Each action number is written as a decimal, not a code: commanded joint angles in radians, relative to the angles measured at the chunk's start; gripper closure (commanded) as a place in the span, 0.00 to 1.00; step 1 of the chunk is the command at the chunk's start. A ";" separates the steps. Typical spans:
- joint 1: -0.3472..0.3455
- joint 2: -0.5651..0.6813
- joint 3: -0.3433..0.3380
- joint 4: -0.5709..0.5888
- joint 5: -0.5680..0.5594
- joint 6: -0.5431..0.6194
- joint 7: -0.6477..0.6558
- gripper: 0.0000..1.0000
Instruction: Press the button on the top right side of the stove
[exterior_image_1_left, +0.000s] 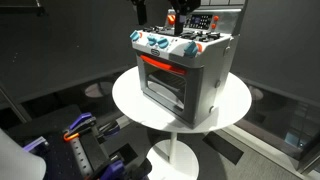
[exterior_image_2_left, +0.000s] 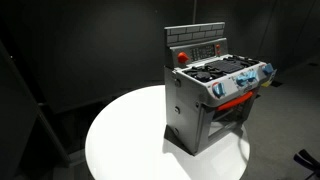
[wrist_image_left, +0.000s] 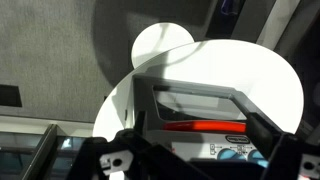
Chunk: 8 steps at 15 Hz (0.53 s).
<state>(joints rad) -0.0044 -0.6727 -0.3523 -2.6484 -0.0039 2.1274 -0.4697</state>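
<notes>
The grey toy stove (exterior_image_1_left: 190, 75) stands on a round white table (exterior_image_1_left: 128, 100) and shows in both exterior views (exterior_image_2_left: 200, 110). It has a grey-framed oven window (exterior_image_1_left: 160, 75), blue-and-white front knobs (exterior_image_2_left: 240, 82) and a raised back control panel (exterior_image_2_left: 196, 42). A red button (exterior_image_2_left: 182, 57) sits on the top at one end of the panel. In the wrist view my gripper (wrist_image_left: 200, 165) hangs above the stove's front, over the oven window and red handle (wrist_image_left: 205, 126). Its dark fingers are spread apart with nothing between them. I can make the gripper out at the top of exterior view 1, but not in exterior view 2.
The table's white rim (exterior_image_2_left: 110, 150) extends well beyond the stove on some sides. Black curtains surround the scene. Dark equipment with orange and purple parts (exterior_image_1_left: 80, 128) lies on the floor below the table. The table stands on a white pedestal (exterior_image_1_left: 178, 150).
</notes>
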 joint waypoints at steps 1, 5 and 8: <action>-0.020 0.004 0.019 0.002 0.015 -0.002 -0.012 0.00; -0.019 0.019 0.026 0.016 0.018 0.013 0.002 0.00; -0.012 0.041 0.042 0.049 0.028 0.050 0.028 0.00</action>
<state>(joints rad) -0.0084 -0.6664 -0.3372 -2.6432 -0.0036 2.1500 -0.4619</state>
